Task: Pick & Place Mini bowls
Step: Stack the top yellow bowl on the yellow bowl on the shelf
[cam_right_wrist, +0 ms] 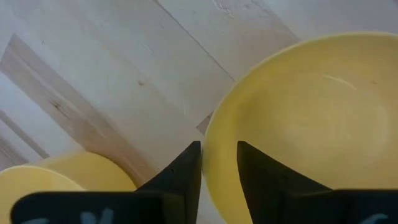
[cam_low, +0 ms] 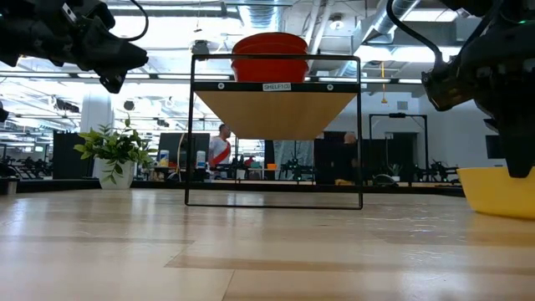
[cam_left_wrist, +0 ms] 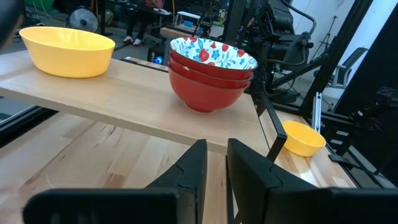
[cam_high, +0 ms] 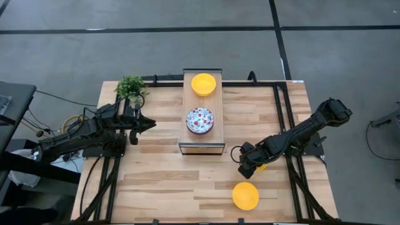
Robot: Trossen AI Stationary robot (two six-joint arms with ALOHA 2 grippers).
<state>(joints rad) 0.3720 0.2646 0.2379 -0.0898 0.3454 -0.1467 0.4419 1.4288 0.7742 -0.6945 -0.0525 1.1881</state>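
The right gripper (cam_right_wrist: pixel 217 163) is down at a yellow bowl (cam_right_wrist: pixel 311 124) on the table (cam_high: pixel 156 181); its two fingers straddle the bowl's rim, one inside and one outside, with a narrow gap between them; whether they have bitten on the rim yet I cannot tell. A second yellow bowl (cam_high: pixel 245 195) sits on the table near this gripper, on the side away from the shelf (cam_high: pixel 201 147). On the shelf, well apart from the right gripper, stand a third yellow bowl (cam_high: pixel 203 83) and a stack of floral bowls (cam_high: pixel 200 120).

The left gripper (cam_left_wrist: pixel 212 163) hovers beside the shelf, well short of its edge, fingers nearly together and holding nothing; the floral stack is straight ahead of it and raised.

Risks, as I judge them: the hold is on a thin, curved rim only, so the bowl may tip or slip out on lifting; if the fingers close off-centre the bowl could slide across the wood instead of being caught; it could also knock the neighbouring bowl close by; carried to the shelf, a tilted bowl might clip the frame or unsettle the stack.
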